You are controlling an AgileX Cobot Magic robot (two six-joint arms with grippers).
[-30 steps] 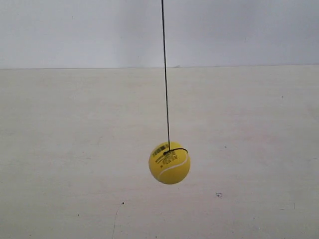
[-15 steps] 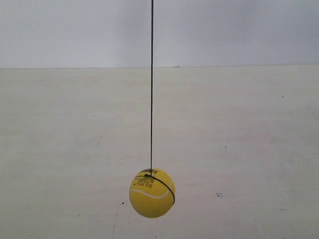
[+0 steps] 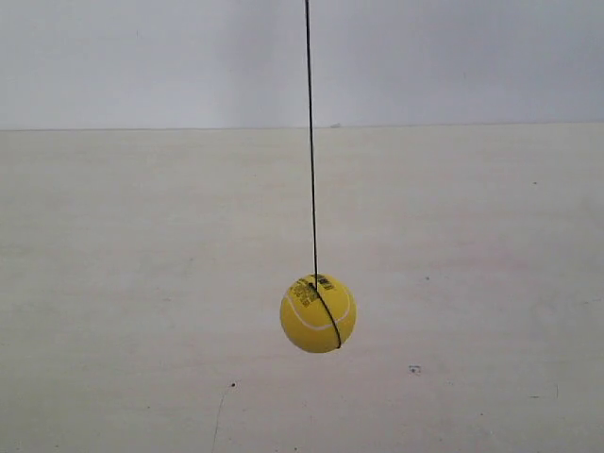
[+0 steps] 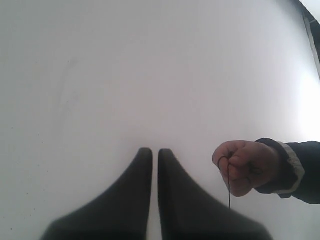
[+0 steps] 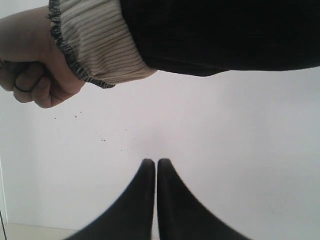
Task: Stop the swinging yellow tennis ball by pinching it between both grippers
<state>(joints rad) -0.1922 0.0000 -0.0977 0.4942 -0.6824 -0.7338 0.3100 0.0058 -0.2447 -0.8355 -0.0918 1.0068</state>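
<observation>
The small bright yellow tennis ball (image 3: 318, 313) has swung back right and higher in the exterior view. It hangs on a thin black string (image 3: 310, 142) over the pale table (image 3: 113, 283). How it lies relative to the grippers cannot be told.

Left wrist view: the black tapered left gripper (image 4: 155, 152) has its tips pressed together, empty, near a person's fist (image 4: 245, 167) gripping the string.

Right wrist view: the matching right gripper (image 5: 156, 162) is likewise closed on nothing.

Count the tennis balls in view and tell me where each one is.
1. The yellow tennis ball hangs from a thin black string in the exterior view; neither wrist view shows it.
</observation>
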